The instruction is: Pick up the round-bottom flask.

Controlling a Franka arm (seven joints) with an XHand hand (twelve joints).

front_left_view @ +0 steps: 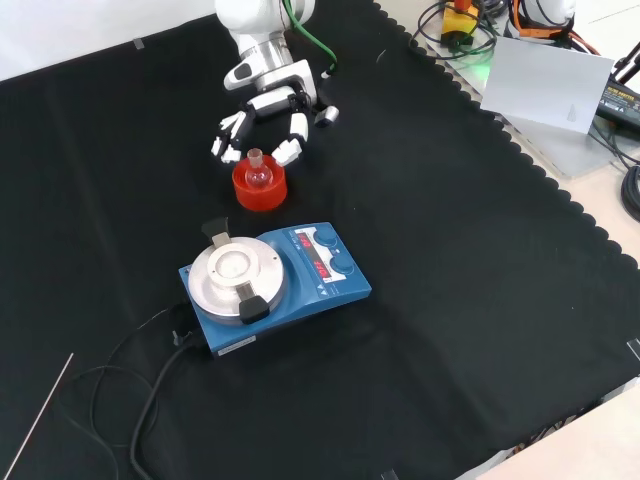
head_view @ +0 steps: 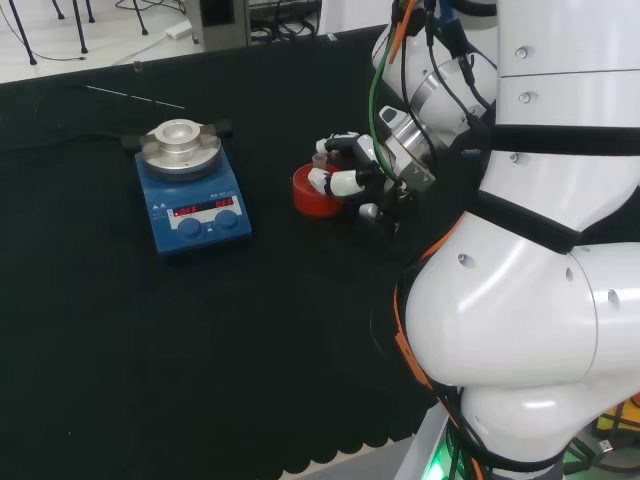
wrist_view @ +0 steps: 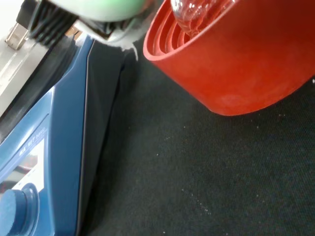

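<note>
So the round-bottom flask (front_left_view: 258, 172) is sitting neck-up in the red ribbed stand (front_left_view: 260, 187) on the desk (front_left_view: 480, 300), just beside the blue hotplate stirrer (front_left_view: 275, 285); in the front view the stand is right above the stirrer's top edge. The hand (front_left_view: 262, 122) is just past the stand on the far side in that view, fingers (front_left_view: 228, 140) spread and pointing down twd the flask, w/ fingertips on either side of the neck but not closed on anything afaict.

Key thing imo: flask is directly below/in front of the fingertips, long axis vertical, so the grab prob means coming a bit fwd and closing around the neck.

In the head view the hand (head_view: 345, 170) covers most of the flask, I can only make out its neck above the red stand, to the hand's left. Whether a fingertip is already touching the glass, can't tell. Wrist view gives the clear bulb (wrist_view: 197, 12) cut off at the edge, sitting in the stand's ribs, so it's not lifted yet.
</note>
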